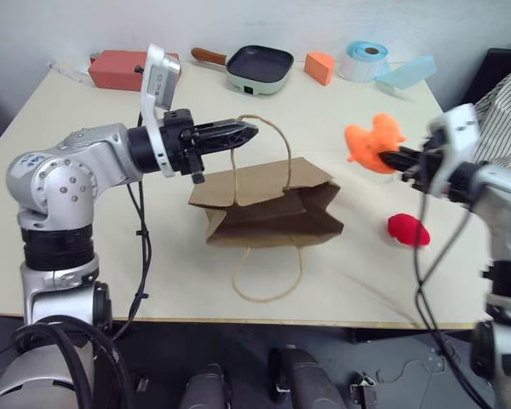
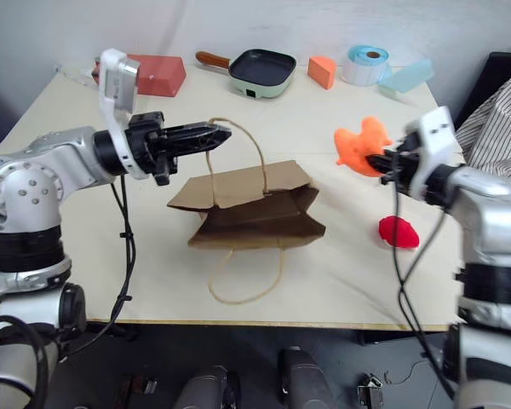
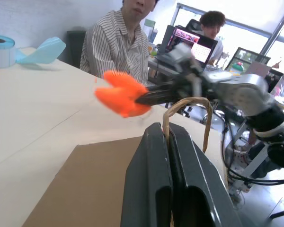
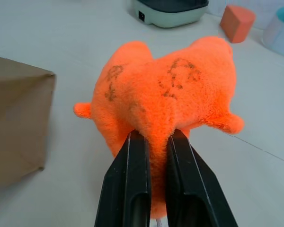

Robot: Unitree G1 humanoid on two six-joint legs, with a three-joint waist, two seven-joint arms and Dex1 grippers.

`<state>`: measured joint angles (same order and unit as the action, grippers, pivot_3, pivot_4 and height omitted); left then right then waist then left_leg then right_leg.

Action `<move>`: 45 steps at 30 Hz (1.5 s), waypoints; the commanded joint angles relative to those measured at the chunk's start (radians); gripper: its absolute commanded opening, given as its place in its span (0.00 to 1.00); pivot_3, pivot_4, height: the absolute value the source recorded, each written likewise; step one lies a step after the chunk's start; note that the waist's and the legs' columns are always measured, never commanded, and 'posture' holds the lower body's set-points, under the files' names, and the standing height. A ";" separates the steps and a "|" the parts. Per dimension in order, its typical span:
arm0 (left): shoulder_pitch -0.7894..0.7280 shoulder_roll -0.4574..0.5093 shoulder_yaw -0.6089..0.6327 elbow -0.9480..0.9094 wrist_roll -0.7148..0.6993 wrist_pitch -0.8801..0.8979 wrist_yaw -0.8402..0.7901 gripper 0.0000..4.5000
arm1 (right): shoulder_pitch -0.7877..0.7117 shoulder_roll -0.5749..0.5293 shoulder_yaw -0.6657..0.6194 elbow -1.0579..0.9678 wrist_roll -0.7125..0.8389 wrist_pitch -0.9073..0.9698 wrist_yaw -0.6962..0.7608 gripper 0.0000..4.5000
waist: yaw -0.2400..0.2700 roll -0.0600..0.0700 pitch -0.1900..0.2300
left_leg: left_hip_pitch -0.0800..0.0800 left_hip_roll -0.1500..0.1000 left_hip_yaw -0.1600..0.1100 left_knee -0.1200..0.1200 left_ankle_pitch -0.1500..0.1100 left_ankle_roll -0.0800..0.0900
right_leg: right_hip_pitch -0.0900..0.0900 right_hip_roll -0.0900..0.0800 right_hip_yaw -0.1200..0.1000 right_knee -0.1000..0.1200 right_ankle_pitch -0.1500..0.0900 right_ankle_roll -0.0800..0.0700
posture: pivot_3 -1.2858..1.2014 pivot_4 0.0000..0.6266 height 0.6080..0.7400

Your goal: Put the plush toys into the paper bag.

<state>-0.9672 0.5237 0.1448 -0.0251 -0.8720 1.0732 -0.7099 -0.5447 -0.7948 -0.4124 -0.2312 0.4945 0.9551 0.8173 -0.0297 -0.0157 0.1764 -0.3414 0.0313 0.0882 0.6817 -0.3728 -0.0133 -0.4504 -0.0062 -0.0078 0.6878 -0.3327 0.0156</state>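
Orange plush toy [image 4: 163,92]: faint dark markings, unreadable; pinched in right gripper [image 4: 154,142], off the table. Paper bag [image 1: 268,209]: unprinted, open at table centre, one handle clamped in left gripper [image 1: 243,132]. Red plush toy [image 1: 408,230]: lying on the table right of the bag.

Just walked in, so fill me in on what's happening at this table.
The left gripper is pinching one handle of the paper bag, which lies on the table. The right gripper is shut on the orange plush toy, held above the table. The red plush toy sits on the table beside the bag.
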 commanded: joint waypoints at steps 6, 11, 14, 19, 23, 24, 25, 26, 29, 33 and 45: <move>-0.072 -0.074 -0.058 0.067 0.061 -0.071 -0.020 0.00 | 0.165 -0.072 -0.311 -0.460 0.658 0.351 -0.011 0.01 | -0.004 0.000 0.000 | 0.006 0.000 0.001 0.000 0.000 -0.001 | 0.004 0.001 0.002 -0.003 0.000 0.000 | 0.52 0.24 1.00; -0.108 -0.117 -0.069 0.100 0.070 -0.091 -0.032 0.00 | 0.233 -0.101 -0.035 -0.582 0.521 0.232 -0.101 0.01 | -0.004 0.000 0.000 | 0.006 -0.001 0.001 0.000 0.000 -0.001 | 0.004 0.001 0.003 -0.004 0.000 0.000 | 0.52 0.24 1.00; -0.107 -0.124 -0.073 0.091 0.071 -0.091 -0.038 0.00 | 0.192 -0.076 0.088 -0.546 0.469 0.182 -0.154 0.01 | -0.003 -0.001 0.000 | 0.006 -0.001 0.001 0.000 0.000 -0.001 | 0.004 0.001 0.003 -0.004 0.000 0.000 | 0.52 0.24 1.00; -0.097 -0.123 -0.069 0.074 0.062 -0.087 -0.050 0.00 | 0.123 -0.062 0.221 -0.452 0.406 0.149 -0.181 0.01 | 0.000 -0.001 0.000 | 0.005 -0.001 0.001 0.000 0.000 -0.001 | 0.004 0.001 0.002 -0.004 0.000 0.000 | 0.52 0.24 1.00; -0.073 -0.124 -0.083 0.031 0.059 -0.091 -0.065 0.00 | 0.062 -0.063 0.261 -0.353 0.466 0.217 -0.162 0.01 | 0.000 -0.001 0.000 | 0.005 -0.001 0.001 0.000 0.000 0.000 | 0.004 0.000 0.002 -0.005 0.000 0.000 | 0.52 0.24 1.00; -0.066 -0.124 -0.090 0.018 0.061 -0.094 -0.071 0.00 | 0.040 -0.071 0.269 -0.328 0.477 0.229 -0.144 0.01 | -0.002 -0.001 0.000 | 0.005 -0.001 0.001 0.000 0.000 0.000 | 0.004 0.000 0.002 -0.005 0.000 0.000 | 0.52 0.24 1.00; -0.059 -0.125 -0.096 0.008 0.063 -0.096 -0.075 0.00 | 0.013 -0.080 0.273 -0.301 0.490 0.243 -0.125 0.01 | -0.002 -0.001 0.000 | 0.005 -0.001 0.001 0.000 0.000 0.000 | 0.004 0.000 0.002 -0.005 0.000 0.000 | 0.52 0.24 1.00; -0.054 -0.128 -0.098 0.001 0.064 -0.096 -0.074 0.00 | -0.016 -0.086 0.275 -0.271 0.505 0.262 -0.111 0.01 | -0.002 -0.001 0.000 | 0.005 -0.001 0.001 0.000 0.000 0.000 | 0.004 0.000 0.002 -0.004 0.000 0.000 | 0.52 0.24 1.00; -0.040 -0.137 -0.099 -0.020 0.057 -0.089 -0.070 0.00 | -0.092 -0.091 0.284 -0.188 0.555 0.329 -0.077 0.01 | -0.001 -0.001 0.000 | 0.005 0.000 0.001 0.000 0.000 0.000 | 0.004 0.000 0.002 -0.005 0.000 0.000 | 0.52 0.24 1.00; -0.026 -0.154 -0.103 -0.045 0.046 -0.084 -0.064 0.00 | -0.173 -0.030 0.319 -0.041 0.587 0.418 -0.075 0.01 | -0.003 -0.001 0.000 | 0.004 0.000 0.000 0.000 0.000 0.000 | 0.004 0.000 0.002 -0.005 0.000 0.000 | 0.52 0.24 1.00; -0.025 -0.150 -0.091 -0.076 0.030 -0.071 -0.049 0.00 | -0.334 0.346 0.238 0.409 0.364 0.414 -0.388 0.01 | -0.012 -0.001 0.000 | 0.003 0.000 0.001 0.000 0.000 0.000 | 0.001 0.000 0.002 -0.003 0.000 0.000 | 0.52 0.24 1.00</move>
<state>-0.9856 0.3676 0.0360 -0.0669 -0.8239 1.0068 -0.7572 -0.8574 -0.4552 -0.1085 0.1665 0.8429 1.3555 0.4656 -0.0415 -0.0164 0.1766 -0.3394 0.0313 0.0893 0.6823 -0.3725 -0.0131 -0.4499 -0.0059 -0.0059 0.6861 -0.3328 0.0156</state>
